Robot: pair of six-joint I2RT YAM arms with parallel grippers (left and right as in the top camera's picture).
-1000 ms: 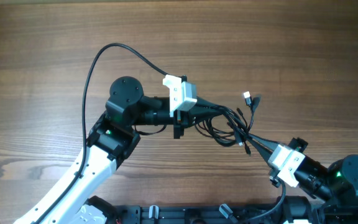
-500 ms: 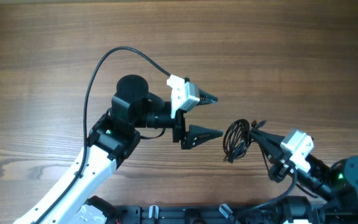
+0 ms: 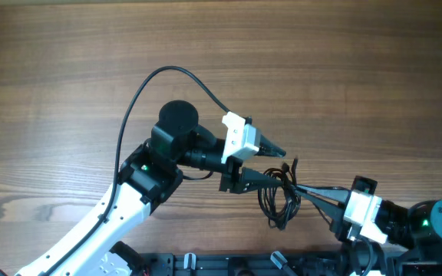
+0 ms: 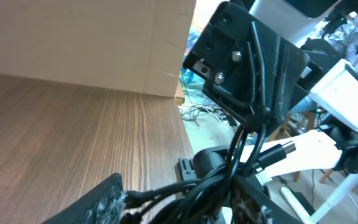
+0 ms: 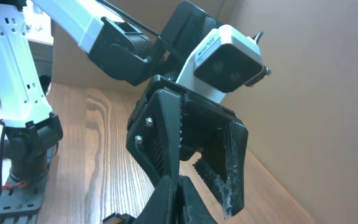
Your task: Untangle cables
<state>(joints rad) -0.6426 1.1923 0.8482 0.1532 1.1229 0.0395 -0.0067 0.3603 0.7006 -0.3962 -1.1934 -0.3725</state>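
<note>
The cables (image 3: 278, 201) are a loose black coil held above the wooden table, right of centre near the front. My right gripper (image 3: 305, 190) reaches in from the right and is shut on strands at the coil's right side; in the right wrist view its fingers (image 5: 180, 186) are pressed together. My left gripper (image 3: 281, 165) comes from the left, its jaws apart astride the top of the coil. In the left wrist view the cables (image 4: 229, 180) fill the gap between the two fingers (image 4: 104, 199), and a plug end touches the left one.
The left arm's thick black wire (image 3: 152, 84) arcs over the table behind the arm. A black rail (image 3: 229, 264) runs along the table's front edge. A cardboard wall (image 4: 86, 37) stands beyond the far edge. The two grippers are almost tip to tip.
The left gripper let go of the cables, opened wide, moved right and forward, and now stands narrower around the coil. The right gripper drew the coil toward the front.
</note>
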